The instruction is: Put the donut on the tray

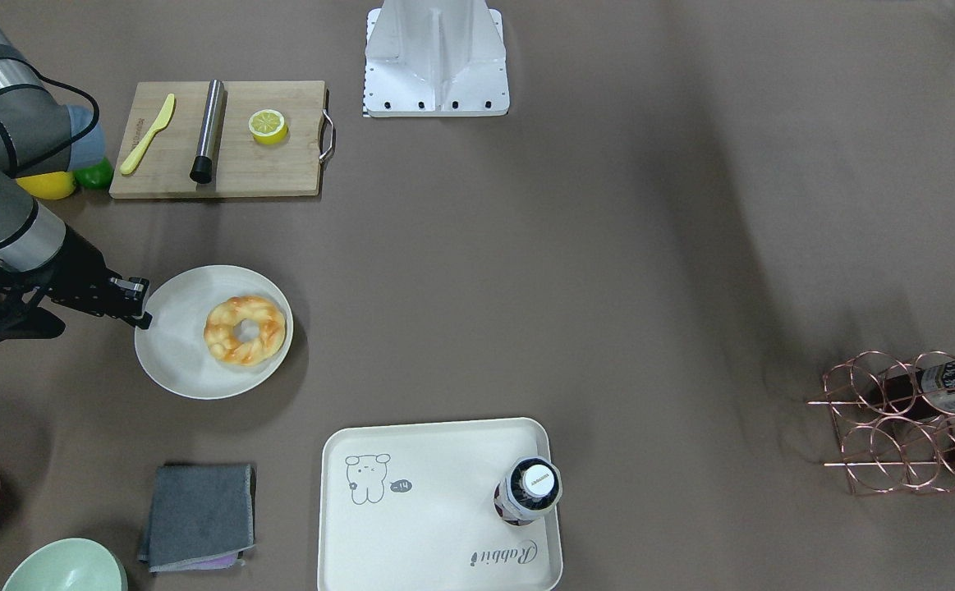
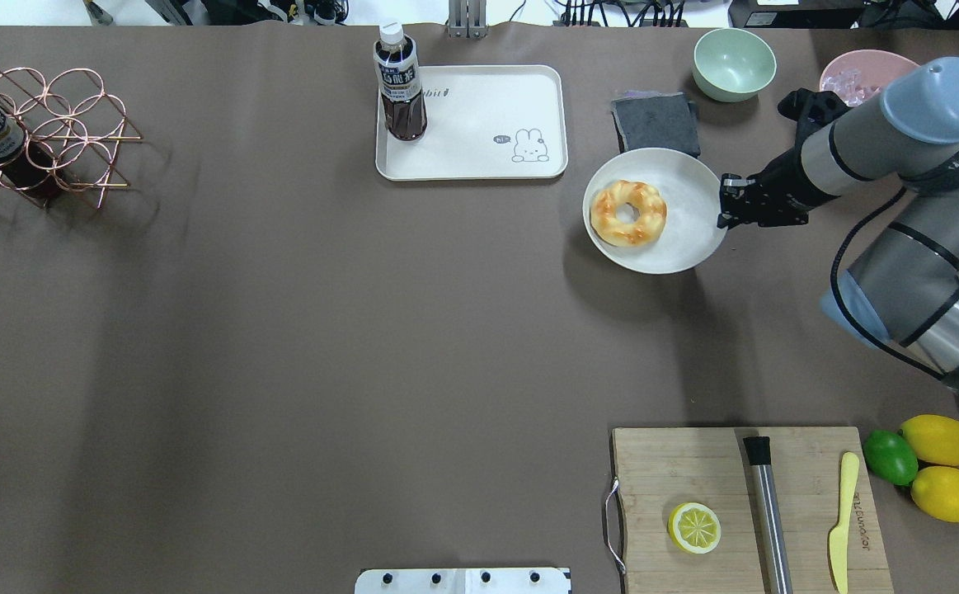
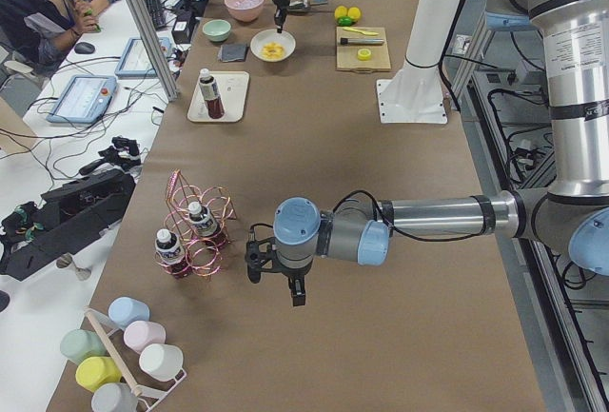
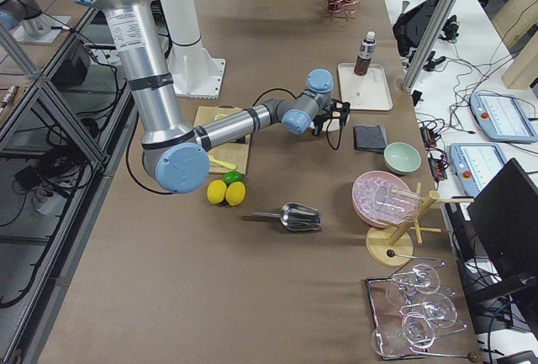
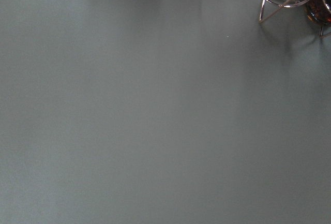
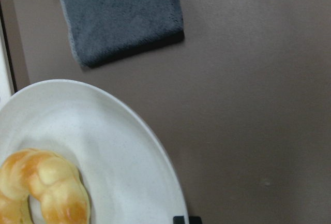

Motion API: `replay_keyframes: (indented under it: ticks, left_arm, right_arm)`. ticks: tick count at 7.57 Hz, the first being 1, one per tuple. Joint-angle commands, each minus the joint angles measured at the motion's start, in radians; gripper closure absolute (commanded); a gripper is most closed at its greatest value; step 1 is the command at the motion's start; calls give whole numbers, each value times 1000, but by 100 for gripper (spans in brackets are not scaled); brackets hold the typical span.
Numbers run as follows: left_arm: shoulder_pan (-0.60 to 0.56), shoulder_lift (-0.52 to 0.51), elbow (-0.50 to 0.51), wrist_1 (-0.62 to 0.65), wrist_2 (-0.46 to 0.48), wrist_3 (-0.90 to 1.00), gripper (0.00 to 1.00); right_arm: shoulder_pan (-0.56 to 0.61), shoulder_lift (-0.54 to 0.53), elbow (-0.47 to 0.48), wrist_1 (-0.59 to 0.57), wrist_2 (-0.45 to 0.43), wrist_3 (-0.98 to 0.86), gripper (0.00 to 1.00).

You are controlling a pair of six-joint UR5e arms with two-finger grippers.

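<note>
The donut, a golden-brown twisted ring, lies on a round off-white plate, also in the overhead view and the right wrist view. The cream tray with the rabbit drawing lies apart from the plate, on the far side of the table from the robot's base. My right gripper points down at the plate's rim, beside the donut, and its tips look shut on the rim. My left gripper hangs over bare table near the wire rack. I cannot tell if it is open.
A dark bottle stands on one end of the tray. A grey cloth and a green bowl lie near the plate. A cutting board holds a halved lemon, a rod and a knife. A copper bottle rack stands far left.
</note>
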Motion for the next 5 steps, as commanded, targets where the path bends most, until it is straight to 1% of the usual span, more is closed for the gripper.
replay_keyframes:
  ticks: [1,2,4,5]
  left_arm:
    - [0,13,-1,-1,-1,1,2]
    - [0,13,-2,-3,-3,1,2]
    - [-1,14,-3,-3,-3,2,2]
    - [-1,14,-2,-3,-3,2,2]
  right_arm:
    - [-6,180,-60,-139,-6,165,100]
    - [-11,235,-86,-190,-8,176,100]
    - [-32,347,-176,-200,-23,261,100]
    - [-69,375,-202,-194,-96,353,100]
